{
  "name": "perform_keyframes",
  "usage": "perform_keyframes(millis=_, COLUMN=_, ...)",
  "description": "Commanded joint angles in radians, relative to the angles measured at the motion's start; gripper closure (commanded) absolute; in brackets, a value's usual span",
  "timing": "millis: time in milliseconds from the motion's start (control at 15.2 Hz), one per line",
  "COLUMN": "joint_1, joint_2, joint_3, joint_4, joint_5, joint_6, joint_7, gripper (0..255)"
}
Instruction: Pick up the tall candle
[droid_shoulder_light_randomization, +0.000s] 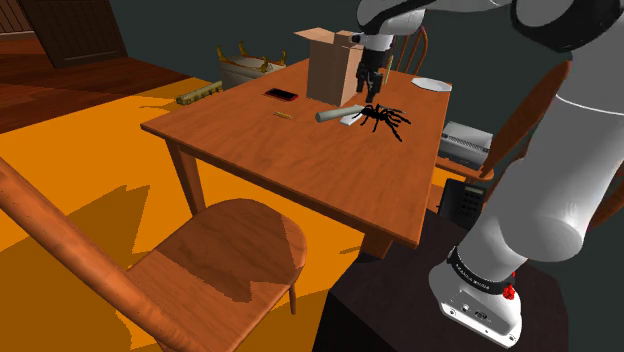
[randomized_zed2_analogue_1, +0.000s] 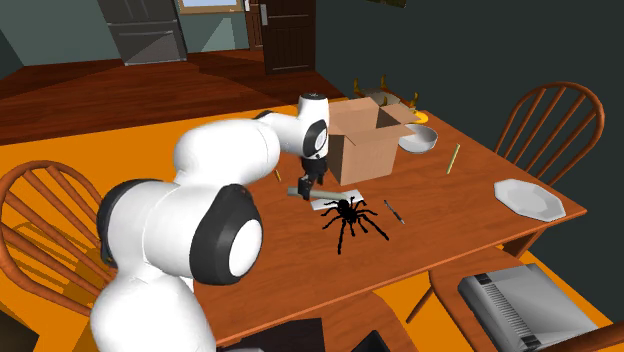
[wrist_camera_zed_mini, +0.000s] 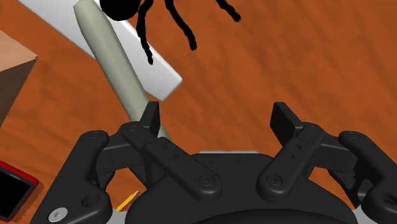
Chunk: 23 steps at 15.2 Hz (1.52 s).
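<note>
The tall candle (wrist_camera_zed_mini: 114, 57) is a pale grey-green cylinder lying flat on the wooden table (droid_shoulder_light_randomization: 250, 150), one end resting on a white sheet (wrist_camera_zed_mini: 162, 76). In the shoulder view the candle (droid_shoulder_light_randomization: 338, 114) lies in front of the cardboard box. My black gripper (wrist_camera_zed_mini: 216, 119) hangs just above the table, open, with nothing between its fingers. The candle runs under the left fingertip (wrist_camera_zed_mini: 151, 118), and bare table lies between the two. The gripper (droid_shoulder_light_randomization: 368, 88) points down, close over the candle. In the second exterior view the gripper (randomized_zed2_analogue_1: 305, 188) hides most of the candle.
A black toy spider (droid_shoulder_light_randomization: 385, 118) sits on the sheet right beside the candle. An open cardboard box (droid_shoulder_light_randomization: 333, 65) stands just behind. A red phone (droid_shoulder_light_randomization: 282, 95), a pencil (droid_shoulder_light_randomization: 282, 116), a plate (randomized_zed2_analogue_1: 528, 198) and a bowl (randomized_zed2_analogue_1: 418, 140) also lie on the table. Wooden chairs (droid_shoulder_light_randomization: 225, 250) surround it.
</note>
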Motion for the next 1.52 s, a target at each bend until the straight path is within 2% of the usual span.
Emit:
perform_keyframes(millis=0, joint_1=-0.022, joint_2=0.097, joint_3=0.005, joint_4=0.078, joint_5=0.050, joint_6=-0.008, joint_7=-0.115, gripper=0)
perform_keyframes(millis=264, joint_1=-0.088, joint_2=0.283, joint_3=0.048, joint_4=0.247, joint_5=0.122, joint_6=-0.031, joint_7=-0.294, gripper=0)
perform_keyframes(millis=462, joint_1=-0.138, joint_2=0.416, joint_3=0.089, joint_4=0.390, joint_5=0.153, joint_6=-0.057, joint_7=-0.403, gripper=0)
perform_keyframes(millis=528, joint_1=-0.144, joint_2=0.429, joint_3=0.095, joint_4=0.406, joint_5=0.154, joint_6=-0.061, joint_7=-0.413, gripper=0)
perform_keyframes(millis=990, joint_1=-0.146, joint_2=0.462, joint_3=0.106, joint_4=0.352, joint_5=0.172, joint_6=0.023, joint_7=-0.423, gripper=0)
perform_keyframes(millis=1122, joint_1=-0.146, joint_2=0.462, joint_3=0.106, joint_4=0.351, joint_5=0.172, joint_6=0.023, joint_7=-0.423, gripper=0)
perform_keyframes(millis=1188, joint_1=-0.147, joint_2=0.464, joint_3=0.107, joint_4=0.353, joint_5=0.172, joint_6=0.023, joint_7=-0.423, gripper=255)
perform_keyframes(millis=1452, joint_1=-0.146, joint_2=0.463, joint_3=0.107, joint_4=0.353, joint_5=0.172, joint_6=0.023, joint_7=-0.422, gripper=255)
